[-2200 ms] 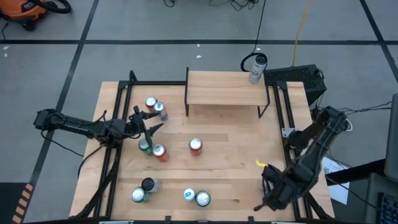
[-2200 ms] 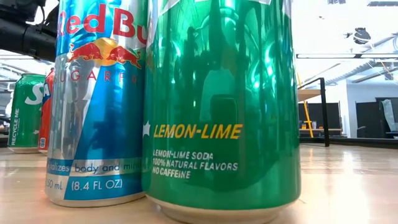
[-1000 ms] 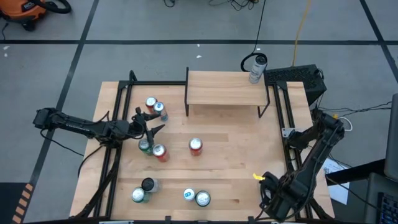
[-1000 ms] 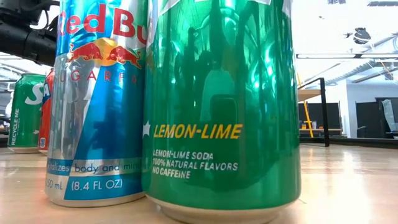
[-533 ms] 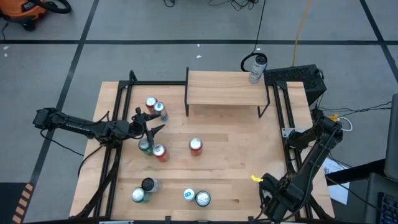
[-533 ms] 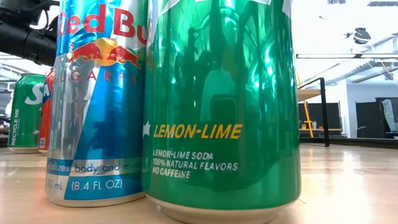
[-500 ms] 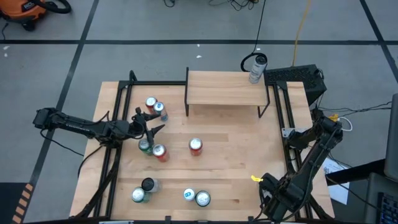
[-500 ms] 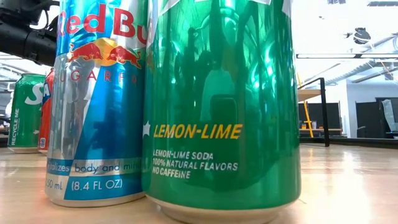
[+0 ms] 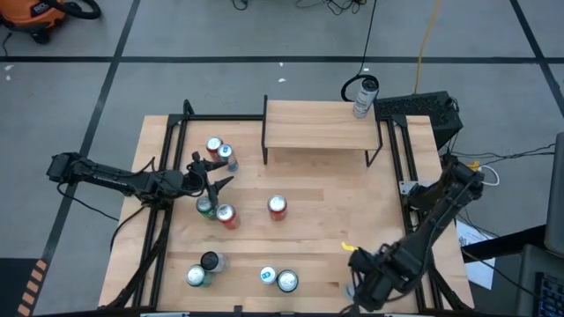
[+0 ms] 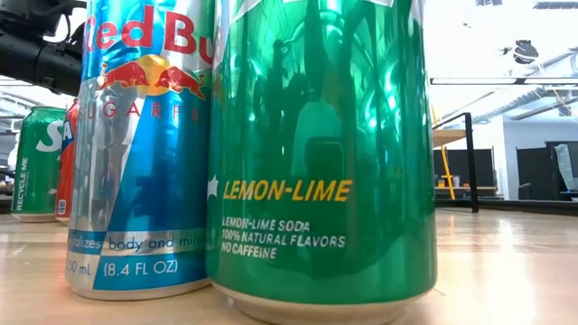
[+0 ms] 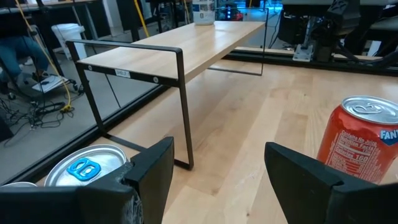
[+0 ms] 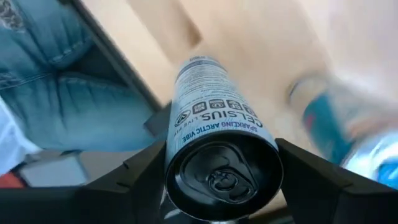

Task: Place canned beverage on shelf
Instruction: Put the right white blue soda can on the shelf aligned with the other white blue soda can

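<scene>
Here the right gripper (image 12: 221,180) clamps a slim can (image 12: 214,149) near the table's front edge, well apart from the shelf (image 9: 319,125). A loose hold risks dropping it. The left gripper (image 11: 214,177) waits open among cans.

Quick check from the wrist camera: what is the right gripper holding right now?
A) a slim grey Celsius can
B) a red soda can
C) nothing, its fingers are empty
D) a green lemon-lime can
A: in the right wrist view the right gripper has its two dark fingers on either side of a slim grey Celsius can, whose dark end faces the camera.
</scene>
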